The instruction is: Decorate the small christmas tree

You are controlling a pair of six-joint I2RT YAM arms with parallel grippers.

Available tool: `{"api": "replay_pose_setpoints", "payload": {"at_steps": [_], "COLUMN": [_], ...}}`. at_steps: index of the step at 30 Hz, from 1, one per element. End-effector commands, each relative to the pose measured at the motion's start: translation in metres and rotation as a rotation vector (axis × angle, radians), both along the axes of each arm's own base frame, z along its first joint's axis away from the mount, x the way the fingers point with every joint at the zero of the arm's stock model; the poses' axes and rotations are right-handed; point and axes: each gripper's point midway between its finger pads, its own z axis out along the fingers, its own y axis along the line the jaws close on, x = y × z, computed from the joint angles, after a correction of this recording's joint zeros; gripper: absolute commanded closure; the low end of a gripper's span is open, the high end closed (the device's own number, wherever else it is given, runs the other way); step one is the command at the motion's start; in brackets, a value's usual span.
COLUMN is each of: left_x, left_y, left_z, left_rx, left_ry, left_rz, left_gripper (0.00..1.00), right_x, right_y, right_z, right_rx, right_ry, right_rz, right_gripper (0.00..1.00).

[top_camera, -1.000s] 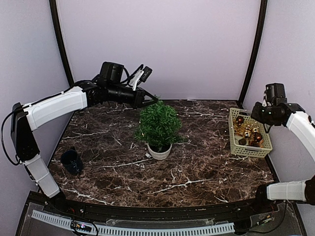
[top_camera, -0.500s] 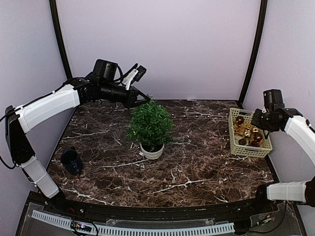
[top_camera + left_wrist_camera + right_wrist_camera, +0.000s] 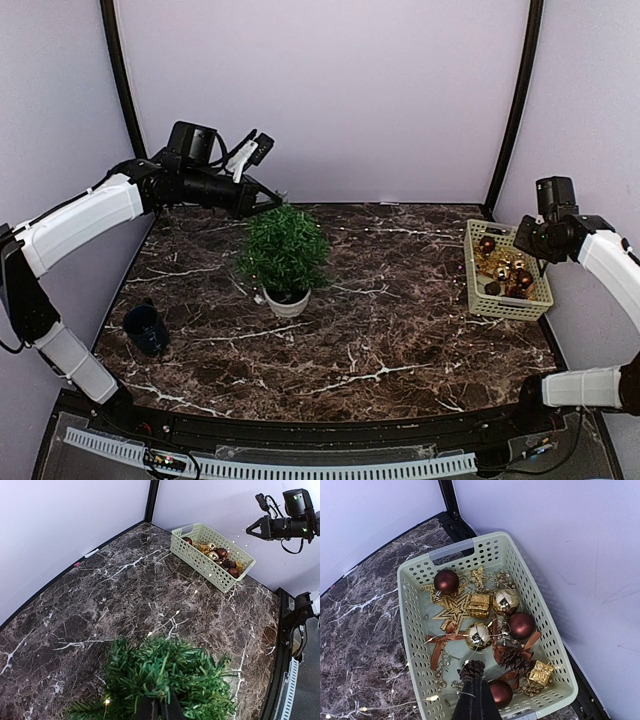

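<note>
The small christmas tree [image 3: 283, 250] stands in its white pot [image 3: 285, 303] left of the table's middle. My left gripper [image 3: 272, 205] is shut on the tree's top; in the left wrist view the closed fingers [image 3: 160, 700] are buried in the green needles [image 3: 200, 680]. My right gripper [image 3: 520, 238] hovers above the beige basket [image 3: 505, 312] at the right edge. In the right wrist view its fingers [image 3: 476, 685] are shut on a thin light-string wire [image 3: 432, 698] that trails into the basket [image 3: 410, 615], over a pine cone [image 3: 472, 667].
The basket holds dark red baubles [image 3: 446, 580], gold baubles [image 3: 478, 635], a gold star [image 3: 454, 609], small gold gift boxes and ribbons. A dark blue cup [image 3: 145, 327] stands near the table's left edge. Black frame posts rise at the back corners.
My left gripper has pulled the tree and its pot leftward across the table. My right gripper has stayed above the basket, shifting only slightly.
</note>
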Motion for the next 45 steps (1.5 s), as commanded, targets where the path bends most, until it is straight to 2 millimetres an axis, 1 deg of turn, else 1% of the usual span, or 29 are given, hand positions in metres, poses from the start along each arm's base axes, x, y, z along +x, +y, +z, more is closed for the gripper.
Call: {"api": "replay_pose_setpoints", "payload": {"at_steps": [1, 3, 4, 12, 16, 19, 22, 24, 26, 30, 31, 34, 35, 38, 40, 43, 45], "left_x": [-0.005, -0.002, -0.001, 0.005, 0.007, 0.008, 0.003, 0.002, 0.002, 0.003, 0.004, 0.005, 0.006, 0.007, 0.006, 0.006, 0.006], "left_y": [0.014, 0.017, 0.018, 0.024, 0.025, 0.023, 0.018, 0.016, 0.014, 0.013, 0.012, 0.012, 0.012, 0.011, 0.011, 0.011, 0.012], "left_z": [0.02, 0.018, 0.018, 0.012, 0.01, 0.009, 0.007, 0.006, 0.005, 0.003, 0.003, 0.002, 0.002, 0.002, 0.003, 0.003, 0.002], "left_rx": [-0.031, -0.032, -0.034, -0.03, -0.034, -0.048, -0.08, -0.096, -0.102, -0.106, -0.107, -0.106, -0.107, -0.111, -0.114, -0.113, -0.111], "left_ry": [-0.056, -0.05, -0.051, -0.045, -0.041, -0.037, -0.02, -0.016, -0.015, -0.009, -0.009, -0.007, -0.006, -0.007, -0.007, -0.004, -0.001], "left_rz": [0.008, 0.017, 0.019, 0.035, 0.037, 0.033, -0.001, -0.013, -0.017, -0.02, -0.02, -0.018, -0.016, -0.016, -0.017, -0.017, -0.015], "left_gripper": [1.0, 1.0, 1.0, 1.0, 1.0, 1.0, 1.0, 1.0, 1.0, 1.0, 1.0, 1.0, 1.0, 1.0, 1.0, 1.0, 0.97], "right_x": [0.005, 0.004, 0.002, 0.0, 0.0, 0.004, 0.005, 0.003, -0.003, -0.02, -0.024, -0.035, -0.039, -0.048, -0.053, -0.061, -0.067], "right_y": [-0.011, -0.012, -0.023, -0.036, -0.033, -0.021, 0.004, 0.026, 0.044, 0.085, 0.094, 0.131, 0.14, 0.169, 0.186, 0.211, 0.226], "right_z": [0.013, 0.012, 0.012, 0.015, 0.016, 0.011, 0.002, -0.008, -0.019, -0.042, -0.045, -0.054, -0.057, -0.055, -0.047, -0.023, -0.003], "right_rx": [-0.025, -0.033, -0.036, -0.041, -0.027, 0.014, 0.096, 0.16, 0.186, 0.227, 0.239, 0.314, 0.333, 0.385, 0.42, 0.471, 0.511], "right_ry": [-0.042, -0.036, -0.033, -0.039, -0.042, -0.041, -0.04, -0.026, 0.01, 0.084, 0.091, 0.113, 0.122, 0.121, 0.104, 0.049, 0.004], "right_rz": [-0.043, -0.045, -0.08, -0.106, -0.089, -0.024, 0.092, 0.184, 0.238, 0.346, 0.363, 0.453, 0.47, 0.559, 0.629, 0.749, 0.832], "right_gripper": [1.0, 1.0, 1.0, 1.0, 1.0, 1.0, 1.0, 1.0, 1.0, 1.0, 1.0, 1.0, 1.0, 1.0, 1.0, 1.0, 1.0]}}
